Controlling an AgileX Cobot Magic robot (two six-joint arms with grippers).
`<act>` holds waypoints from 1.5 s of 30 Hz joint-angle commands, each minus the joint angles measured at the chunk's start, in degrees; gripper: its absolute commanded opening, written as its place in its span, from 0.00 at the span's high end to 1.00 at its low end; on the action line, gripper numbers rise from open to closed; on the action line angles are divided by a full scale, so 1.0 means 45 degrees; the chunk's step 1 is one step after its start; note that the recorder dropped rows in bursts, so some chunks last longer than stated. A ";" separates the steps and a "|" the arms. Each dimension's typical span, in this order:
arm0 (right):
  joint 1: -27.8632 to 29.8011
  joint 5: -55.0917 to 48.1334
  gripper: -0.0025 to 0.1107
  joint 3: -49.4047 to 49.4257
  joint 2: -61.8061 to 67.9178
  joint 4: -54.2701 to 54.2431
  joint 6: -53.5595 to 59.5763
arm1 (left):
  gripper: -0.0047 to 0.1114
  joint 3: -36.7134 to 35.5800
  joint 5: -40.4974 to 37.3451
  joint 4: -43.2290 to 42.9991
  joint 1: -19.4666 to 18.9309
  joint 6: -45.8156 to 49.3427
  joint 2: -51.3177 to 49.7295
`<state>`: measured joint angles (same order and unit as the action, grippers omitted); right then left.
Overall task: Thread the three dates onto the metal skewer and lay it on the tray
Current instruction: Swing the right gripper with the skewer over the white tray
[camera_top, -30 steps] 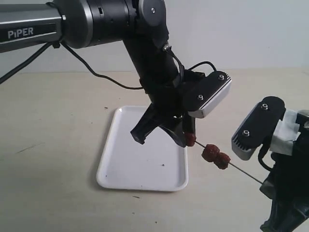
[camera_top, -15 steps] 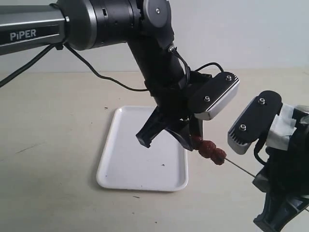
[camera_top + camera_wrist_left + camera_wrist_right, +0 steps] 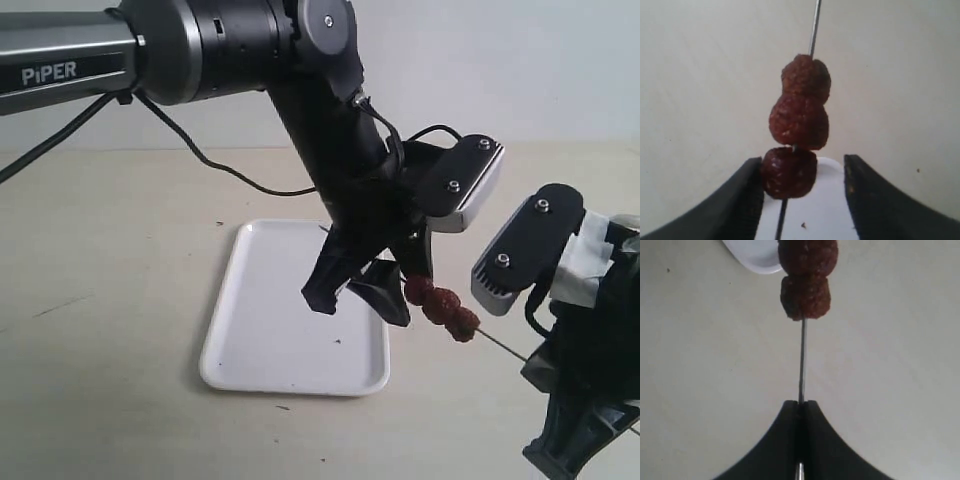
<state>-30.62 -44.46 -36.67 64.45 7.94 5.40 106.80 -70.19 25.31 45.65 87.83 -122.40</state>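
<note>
Left gripper (image 3: 802,167) hangs spread over the tray's (image 3: 260,340) right edge, one finger just beside the end date. Right gripper (image 3: 800,405) pinches the metal skewer (image 3: 801,360), held aloft past that edge, with the three dates (image 3: 440,305) packed together.

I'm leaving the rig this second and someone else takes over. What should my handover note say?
Left gripper open, around the end date.
Right gripper shut on the metal skewer.
The three dates sit together on the skewer, held in air near the tray edge.
Done: threading.
Left: lay skewer on tray, release.
</note>
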 commanded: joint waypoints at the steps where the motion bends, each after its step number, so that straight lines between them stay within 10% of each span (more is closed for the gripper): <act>1: -0.0005 0.0157 0.98 -0.0098 -0.0005 -0.0020 0.0086 | 0.43 -0.0041 0.0119 0.0265 0.0044 -0.1232 0.0243; 12: -0.0005 -0.0178 0.98 -0.0098 -0.0005 0.1103 -0.2612 | 0.44 -0.0041 0.0050 -0.1568 -0.0997 -0.4263 0.1701; 16: -0.0005 0.0608 0.98 -0.0098 0.0220 0.0920 -0.4646 | 0.52 -0.0041 0.0050 -0.3762 -0.2786 -1.2352 0.2674; 19: -0.0005 0.2377 0.98 -0.0098 0.1460 -0.0654 -0.4816 | 0.81 -0.0041 0.0050 -0.4407 -0.4341 -1.5393 0.3423; 21: -0.0005 0.3202 0.98 -0.0214 0.2344 -0.1607 -0.4930 | 0.96 -0.0041 0.0050 -0.4182 -0.4911 -1.5463 0.3823; 27: -0.0005 0.5055 0.98 -0.2165 0.5193 -0.4208 -0.5984 | 0.96 -0.0234 0.0370 -0.3325 -0.6478 -1.6693 0.5719; 45: -0.1022 0.4077 0.98 -0.7415 1.0551 -0.1308 -1.2547 | 0.96 -0.5189 0.5522 -0.3432 -0.7144 -1.6959 1.0478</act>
<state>-33.48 -24.12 -67.58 110.29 -4.77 -44.49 85.62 -47.12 10.48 14.83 11.95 -76.24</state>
